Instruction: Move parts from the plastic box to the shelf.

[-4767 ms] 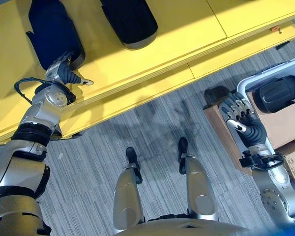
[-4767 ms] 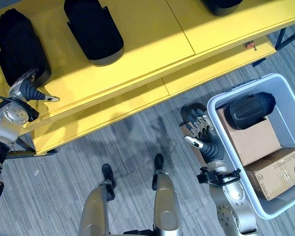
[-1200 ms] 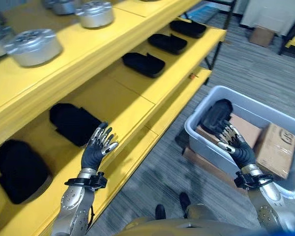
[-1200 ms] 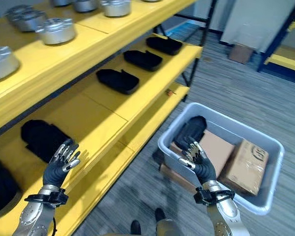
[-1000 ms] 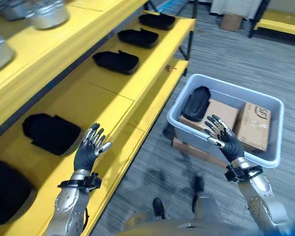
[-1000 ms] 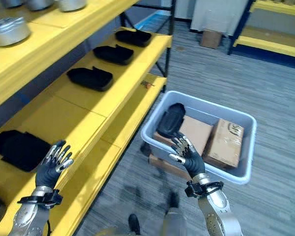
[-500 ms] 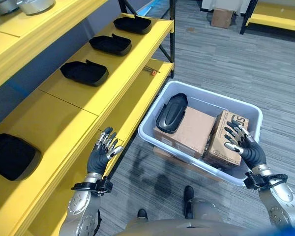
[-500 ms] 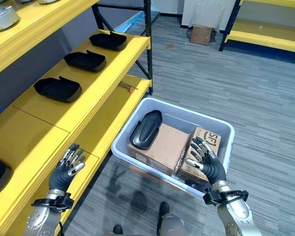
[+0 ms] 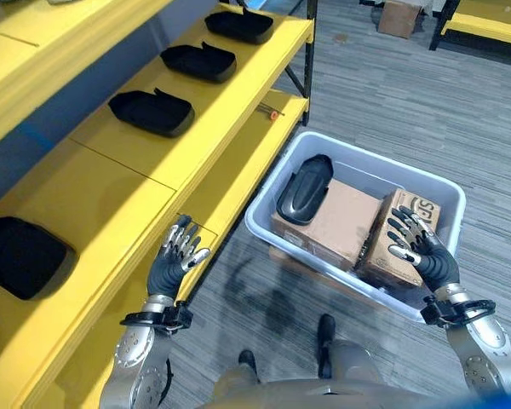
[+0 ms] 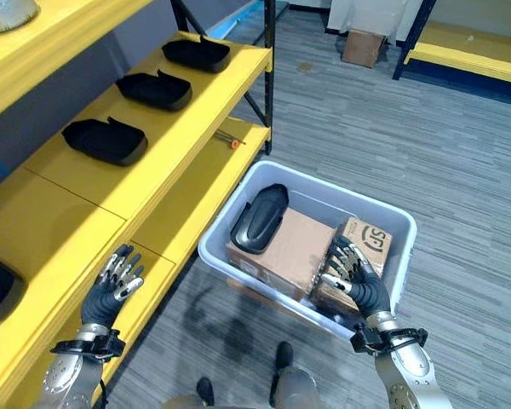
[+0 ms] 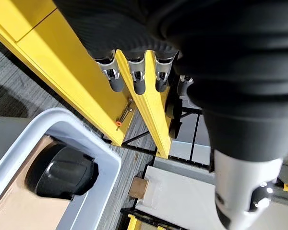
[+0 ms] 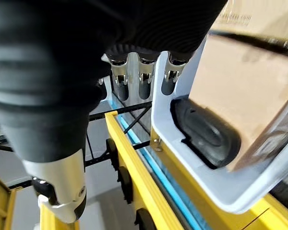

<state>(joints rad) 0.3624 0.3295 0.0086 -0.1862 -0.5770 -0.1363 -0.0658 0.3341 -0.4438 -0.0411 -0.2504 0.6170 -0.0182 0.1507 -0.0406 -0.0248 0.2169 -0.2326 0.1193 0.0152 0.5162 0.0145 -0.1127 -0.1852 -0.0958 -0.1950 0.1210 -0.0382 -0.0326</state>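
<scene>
We take the plastic box (image 9: 268, 230) as our landmark. It sits on a brown cardboard box just beside the lowest board of the yellow shelf (image 9: 136, 183). Inside it, at the end nearest the shelf, a black moulded part (image 9: 304, 189) lies partly across a large cardboard carton (image 9: 336, 223); a smaller carton (image 9: 399, 239) stands at the box's far side from the shelf.

Our right hand (image 9: 422, 256) hovers over that smaller carton with fingers spread and nothing in it. Our left hand (image 9: 172, 262) is well apart from the box, raised in front of the shelf's edge, also spread and empty. More black parts (image 9: 152, 112) already rest on the shelf, lined along it beyond the box.

We judge the part to be a rigid plastic shell: light, stiff, not fragile, but smooth and rounded, so likely to slip under a fingertip pinch. It looks best taken across its narrower width near the middle, fingers over one long edge and thumb under the other, where it overhangs the carton. Our right hand must first shift across the box toward the shelf side.
</scene>
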